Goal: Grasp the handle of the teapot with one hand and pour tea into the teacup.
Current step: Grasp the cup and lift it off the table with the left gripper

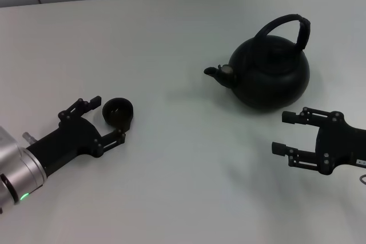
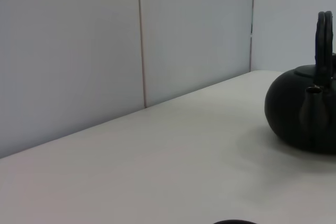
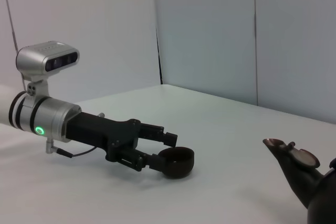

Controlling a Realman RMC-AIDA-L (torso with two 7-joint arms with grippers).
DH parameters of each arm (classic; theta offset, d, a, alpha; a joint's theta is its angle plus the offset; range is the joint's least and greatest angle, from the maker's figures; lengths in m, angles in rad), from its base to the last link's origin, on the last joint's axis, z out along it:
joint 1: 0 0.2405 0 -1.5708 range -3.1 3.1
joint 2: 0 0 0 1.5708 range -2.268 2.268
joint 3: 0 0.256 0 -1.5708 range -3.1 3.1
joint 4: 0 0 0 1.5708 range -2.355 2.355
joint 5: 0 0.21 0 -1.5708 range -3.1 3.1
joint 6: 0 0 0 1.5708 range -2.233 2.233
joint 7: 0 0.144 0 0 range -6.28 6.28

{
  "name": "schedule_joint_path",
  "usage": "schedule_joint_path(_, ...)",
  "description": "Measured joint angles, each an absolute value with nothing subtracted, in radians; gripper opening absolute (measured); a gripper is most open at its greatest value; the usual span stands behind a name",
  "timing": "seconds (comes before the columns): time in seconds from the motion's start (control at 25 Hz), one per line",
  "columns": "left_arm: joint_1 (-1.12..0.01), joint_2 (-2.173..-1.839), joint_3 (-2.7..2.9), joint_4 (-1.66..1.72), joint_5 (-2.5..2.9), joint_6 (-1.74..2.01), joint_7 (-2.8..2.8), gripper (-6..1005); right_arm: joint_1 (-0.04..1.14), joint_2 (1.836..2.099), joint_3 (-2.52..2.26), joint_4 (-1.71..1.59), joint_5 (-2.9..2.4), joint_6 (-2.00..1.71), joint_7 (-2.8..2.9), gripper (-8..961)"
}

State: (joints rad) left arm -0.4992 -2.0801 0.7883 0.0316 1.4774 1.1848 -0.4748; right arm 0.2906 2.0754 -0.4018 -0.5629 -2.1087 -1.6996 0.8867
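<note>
Pouring has not begun. The left hand (image 1: 108, 119) sits with wide fingers around the teacup (image 1: 118, 111) on the desk (image 1: 183, 170). The right hand (image 1: 289, 132), also wide, waits just near of the teapot (image 1: 269, 72); its handle (image 1: 286, 30) is ungrasped.

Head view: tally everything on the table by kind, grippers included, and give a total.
Teapot: 1
Teacup: 1
Grippers: 2, the left gripper with jaws around the teacup, the right gripper open near the teapot
Total: 4
</note>
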Motion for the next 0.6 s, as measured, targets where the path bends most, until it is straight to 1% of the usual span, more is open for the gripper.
schedule_joint_path(0.6, -0.544, -2.080, 0.788, 0.016, 1.476, 1.139, -0.474, 862, 0.300, 2.074, -0.402, -0.567, -2.106, -1.705, 0.895, 701)
